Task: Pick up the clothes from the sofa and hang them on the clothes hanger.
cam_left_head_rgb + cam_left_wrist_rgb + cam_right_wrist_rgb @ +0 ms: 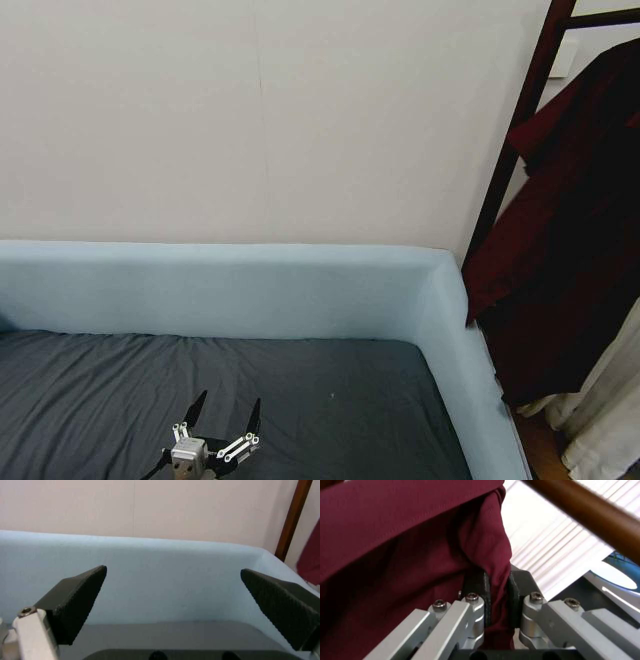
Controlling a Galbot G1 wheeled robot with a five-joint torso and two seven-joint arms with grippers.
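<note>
Garment (570, 230) hangs on rack (520, 130) right of sofa (250, 290) | right gripper (497, 592) clamped on it below bar (580, 506) | left gripper (228, 405) splayed, low over seat (350, 400) | step: hanging, likely near done | next: you'd unclamp and back out without dragging it off

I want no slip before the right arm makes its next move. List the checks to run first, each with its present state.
1. Right gripper has its fingers shut on the dark red fabric garment: ok.
2. Garment hangs against the dark brown wooden clothes rack: ok.
3. Garment sits securely over a rack bar, so it would stay up if released: cannot tell.
4. Left gripper is open and holds nothing: ok.
5. Left gripper is away from the rack, above the dark grey seat cushion of the light blue sofa: ok.
</note>
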